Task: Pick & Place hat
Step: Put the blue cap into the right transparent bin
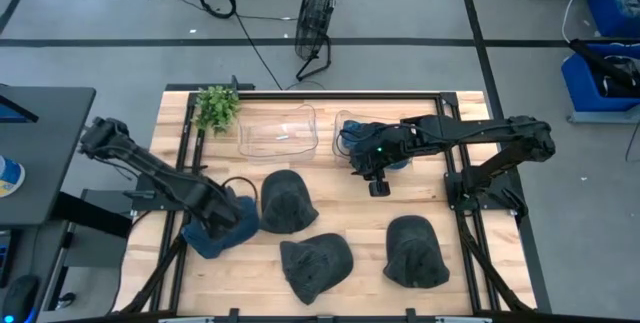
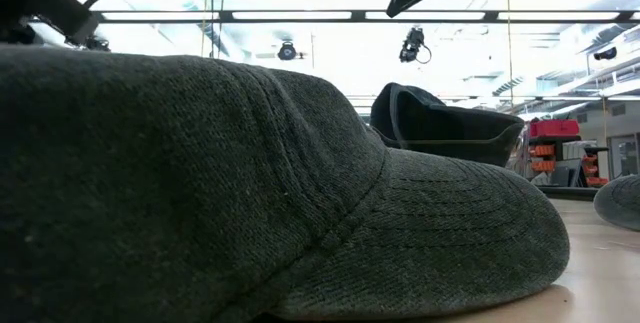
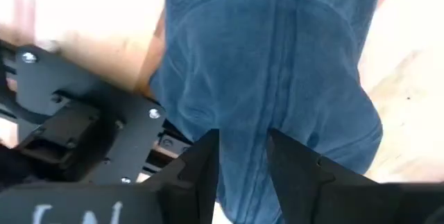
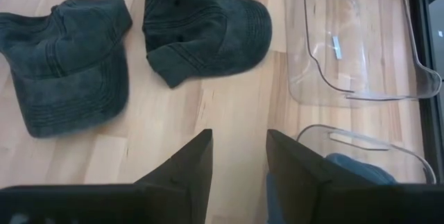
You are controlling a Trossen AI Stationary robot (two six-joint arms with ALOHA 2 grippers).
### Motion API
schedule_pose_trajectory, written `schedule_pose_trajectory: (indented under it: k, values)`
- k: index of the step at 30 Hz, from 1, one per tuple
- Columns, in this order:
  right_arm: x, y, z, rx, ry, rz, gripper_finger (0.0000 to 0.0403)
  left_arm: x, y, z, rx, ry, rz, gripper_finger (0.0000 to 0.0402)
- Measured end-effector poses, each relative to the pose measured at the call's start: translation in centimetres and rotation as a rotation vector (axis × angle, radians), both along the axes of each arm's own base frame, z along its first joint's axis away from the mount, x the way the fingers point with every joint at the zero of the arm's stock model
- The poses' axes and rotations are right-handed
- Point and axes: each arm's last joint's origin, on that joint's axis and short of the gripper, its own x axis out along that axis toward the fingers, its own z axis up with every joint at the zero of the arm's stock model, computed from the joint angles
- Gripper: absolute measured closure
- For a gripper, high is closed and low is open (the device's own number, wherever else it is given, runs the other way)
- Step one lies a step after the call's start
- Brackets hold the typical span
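— Step in hand? 
— Pick, apparently: left claw (image 3: 243, 165) part open above the blue hat (image 1: 215, 231) at the near-left of the desk (image 1: 350, 193). Right claw (image 4: 239, 165) parted and empty, hovering by the far-right clear bin (image 1: 352, 135).

— Next move? 
— Probably closing on the blue hat, lifting clear of the nearest dark hat (image 1: 286, 201), just beside, then carrying far toward the empty clear bin (image 1: 278, 131).

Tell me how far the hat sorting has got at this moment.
Done: one blue hat lies in the right clear bin. In hand: nothing yet; the left gripper is part open over another blue hat at the table's left edge. Left: three dark hats on the table; right gripper hovers open.
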Motion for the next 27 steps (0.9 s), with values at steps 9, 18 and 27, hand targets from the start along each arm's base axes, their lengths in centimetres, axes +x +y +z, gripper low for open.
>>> schedule_pose_trajectory:
  k: [9, 18, 27]
  values:
    - [0.0, 0.0, 0.0, 0.0, 0.001, 0.0, 0.0261, 0.7, -1.2, -2.0, -0.076, 0.014, 0.019, 0.0276]
    - [0.1, 0.0, 0.0, 0.001, -0.005, 0.0, 0.0261, -1.2, -0.2, -6.5, -0.067, 0.087, 0.118, 0.0276]
    - [0.3, 0.0, 0.2, 0.001, -0.036, 0.0, 0.0261, -0.7, -0.1, -9.0, -0.054, -0.133, 0.069, 0.0278]
